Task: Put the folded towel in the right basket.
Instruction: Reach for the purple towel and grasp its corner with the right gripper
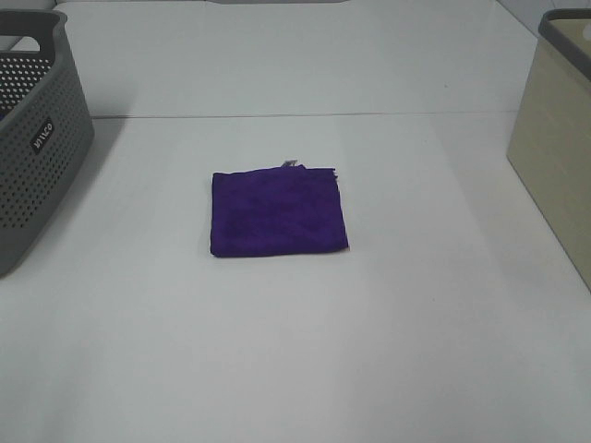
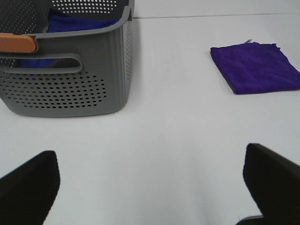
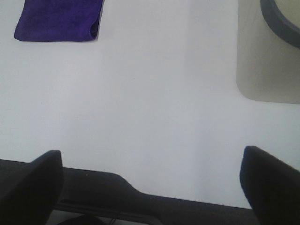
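Note:
A folded purple towel (image 1: 277, 213) lies flat in the middle of the white table. It also shows in the left wrist view (image 2: 255, 67) and in the right wrist view (image 3: 58, 19). The right basket (image 1: 557, 138) is beige with a grey rim, at the right edge; its wall shows in the right wrist view (image 3: 267, 65). Neither gripper shows in the exterior high view. My left gripper (image 2: 150, 187) is open and empty, well short of the towel. My right gripper (image 3: 150, 185) is open and empty, between the towel and the basket.
A grey perforated basket (image 1: 32, 138) stands at the left edge. In the left wrist view (image 2: 70, 70) it holds a blue cloth (image 2: 70, 23). The table's dark front edge (image 3: 122, 192) shows in the right wrist view.

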Controlling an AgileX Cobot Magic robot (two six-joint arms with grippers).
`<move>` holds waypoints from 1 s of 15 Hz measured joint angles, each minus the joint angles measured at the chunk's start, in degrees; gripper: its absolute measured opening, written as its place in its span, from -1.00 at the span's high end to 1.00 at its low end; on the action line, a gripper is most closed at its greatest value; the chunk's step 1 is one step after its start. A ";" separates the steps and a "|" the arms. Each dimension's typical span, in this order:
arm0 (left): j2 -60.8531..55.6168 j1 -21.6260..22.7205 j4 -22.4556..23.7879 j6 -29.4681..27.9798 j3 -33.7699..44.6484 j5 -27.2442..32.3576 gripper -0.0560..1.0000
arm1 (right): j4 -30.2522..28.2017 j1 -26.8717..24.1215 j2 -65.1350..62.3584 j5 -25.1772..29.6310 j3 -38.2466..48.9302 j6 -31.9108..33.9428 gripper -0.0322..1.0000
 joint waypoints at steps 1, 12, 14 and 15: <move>0.00 0.00 0.00 0.00 0.00 0.00 -0.98 | 0.06 0.00 6.70 0.69 -4.24 0.00 -0.97; 0.00 0.00 0.00 0.00 0.00 0.00 -0.98 | 27.56 0.00 47.56 -13.52 -12.15 -13.29 -0.97; 0.00 0.00 0.00 0.00 0.00 0.00 -0.98 | 30.37 0.00 57.52 -15.64 -16.10 -16.50 -0.97; 0.00 0.00 0.00 0.00 0.00 0.00 -0.98 | 30.42 0.00 61.88 -16.27 -18.96 -16.84 -0.97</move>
